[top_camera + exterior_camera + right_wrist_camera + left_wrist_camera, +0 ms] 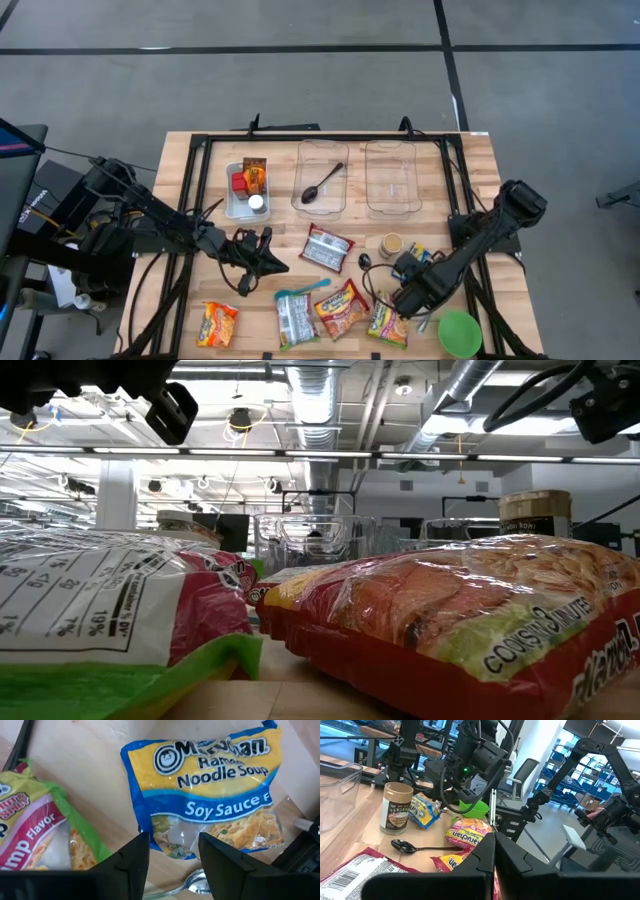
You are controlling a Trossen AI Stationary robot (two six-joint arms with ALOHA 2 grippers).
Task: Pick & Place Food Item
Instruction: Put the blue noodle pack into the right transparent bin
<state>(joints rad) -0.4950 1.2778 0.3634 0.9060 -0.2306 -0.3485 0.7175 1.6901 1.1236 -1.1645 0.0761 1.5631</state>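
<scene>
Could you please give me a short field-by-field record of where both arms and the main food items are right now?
right gripper: jaws apart, low over the soy sauce ramen packet, not yet gripping it
left gripper: shut, empty, waiting at the table's left centre
left bin: holds small food items
middle bin: holds a black spoon
right bin: nothing visible inside
green bowl: front right corner
other packets: several along the front edge

From my remote station: grey floor crossed by dark tape lines around the wooden tabletop. Ceiling carries exposed silver ducts and strip lights. Beyond the tabletop's edge I see an office chair and blue shelving.
</scene>
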